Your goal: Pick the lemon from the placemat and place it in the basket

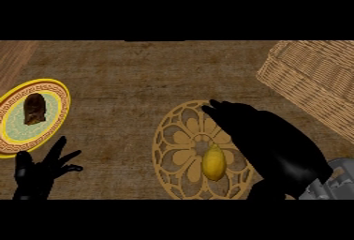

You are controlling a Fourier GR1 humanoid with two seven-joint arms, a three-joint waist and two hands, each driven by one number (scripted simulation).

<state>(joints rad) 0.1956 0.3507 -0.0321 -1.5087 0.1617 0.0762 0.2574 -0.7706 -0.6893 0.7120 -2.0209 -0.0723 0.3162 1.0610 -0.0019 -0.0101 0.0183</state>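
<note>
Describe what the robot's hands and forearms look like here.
The left hand and the right hand are both plain black, with slim fingers and a thumb; the right one shows a broad, smooth back. Behind the right hand a grey forearm shows, blocky, with lighter panel edges. The left forearm is out of view. No cables or markings can be seen.

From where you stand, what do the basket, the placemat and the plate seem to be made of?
Basket: woven wicker or rattan, matt tan, by its interlaced strands. Placemat: perhaps cut wood or stiff fibre, matt, with an openwork flower pattern. Plate: likely glazed ceramic, by its painted yellow rim.
</note>
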